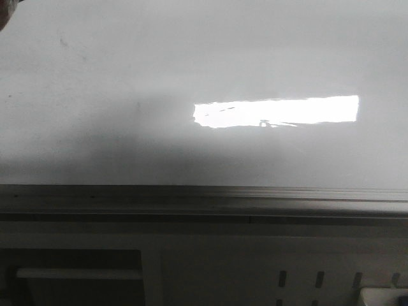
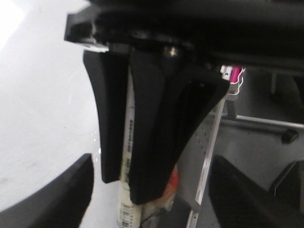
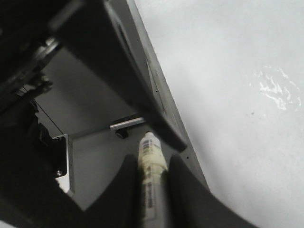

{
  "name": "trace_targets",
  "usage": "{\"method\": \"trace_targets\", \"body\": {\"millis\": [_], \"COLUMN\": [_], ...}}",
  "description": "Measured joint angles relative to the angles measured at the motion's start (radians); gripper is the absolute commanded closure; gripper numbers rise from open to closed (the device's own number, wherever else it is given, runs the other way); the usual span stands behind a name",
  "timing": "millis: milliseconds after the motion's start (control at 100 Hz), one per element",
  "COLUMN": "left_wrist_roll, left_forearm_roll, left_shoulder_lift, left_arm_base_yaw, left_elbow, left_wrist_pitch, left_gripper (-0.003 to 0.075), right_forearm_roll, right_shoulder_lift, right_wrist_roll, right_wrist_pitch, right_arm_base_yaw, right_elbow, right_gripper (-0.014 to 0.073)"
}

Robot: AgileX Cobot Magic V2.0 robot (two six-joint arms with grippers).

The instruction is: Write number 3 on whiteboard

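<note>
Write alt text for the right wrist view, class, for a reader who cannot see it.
A pale marker with printed text is clamped between the right gripper's dark fingers, its end pointing toward the whiteboard's metal frame edge. The glossy whiteboard fills the right side of the view, blank apart from a light reflection.

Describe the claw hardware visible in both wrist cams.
Left claw: matte black, with broad wedge-shaped fingers under a black mount that carries a bolt head. Right claw: the same dark, rounded black fingers. No cables or markings can be made out.
</note>
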Motion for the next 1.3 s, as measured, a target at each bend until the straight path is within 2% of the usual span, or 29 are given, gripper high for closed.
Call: {"method": "trace_targets", "body": {"millis": [250, 390, 580, 750, 1030, 1300], "left_wrist_roll": [-0.063, -0.261, -0.602, -0.681, -0.696, -0.696], "left_forearm_roll": [0.021, 0.176, 0.373, 0.372, 0.269, 0.255], "left_shoulder_lift": [-0.130, -0.273, -0.484, -0.609, -0.643, -0.643], "left_arm_base_yaw": [0.000, 0.021, 0.039, 0.039, 0.039, 0.039], "left_elbow": [0.000, 0.000, 0.070, 0.185, 0.292, 0.298], "left_wrist_pitch": [-0.049, -0.049, -0.047, -0.050, -0.144, -0.167], "left_gripper": [0.0222, 0.0302, 0.0505, 0.0738, 0.0741, 0.0741], "right_forearm_roll": [-0.073, -0.106, -0.113, -0.113, -0.104, -0.098], "right_shoulder_lift": [-0.051, -0.140, -0.280, -0.312, -0.300, -0.296], "right_wrist_roll": [0.000, 0.003, 0.003, 0.003, 0.003, 0.003], "right_wrist_pitch": [0.007, 0.006, -0.133, -0.333, -0.503, -0.526], "right_arm_base_yaw": [-0.027, -0.073, -0.094, -0.094, -0.094, -0.094], "right_elbow": [0.013, 0.068, 0.227, 0.368, 0.406, 0.406], "right_gripper": [0.0654, 0.0637, 0.0637, 0.0637, 0.0638, 0.0638]}}
